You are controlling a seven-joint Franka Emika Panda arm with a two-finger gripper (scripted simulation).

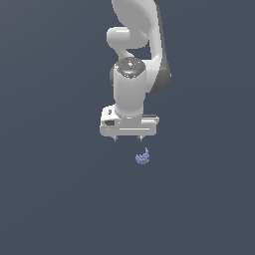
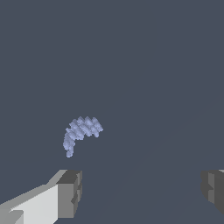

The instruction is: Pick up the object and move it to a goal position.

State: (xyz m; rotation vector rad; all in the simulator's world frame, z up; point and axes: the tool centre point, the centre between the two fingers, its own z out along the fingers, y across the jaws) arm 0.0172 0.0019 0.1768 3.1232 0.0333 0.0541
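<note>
The object is a tiny, lumpy, periwinkle-blue curved piece lying on the dark grey floor. My white gripper hangs above it and slightly toward the exterior view's left, with its fingers spread wide and nothing between them. In the wrist view the object lies on the floor beyond the fingertips, close to one finger, apart from both pads. The gripper is open and empty there too. No goal marker shows in either view.
A plain dark grey floor fills both views. The white arm rises behind the gripper in the exterior view. No other objects or obstacles show.
</note>
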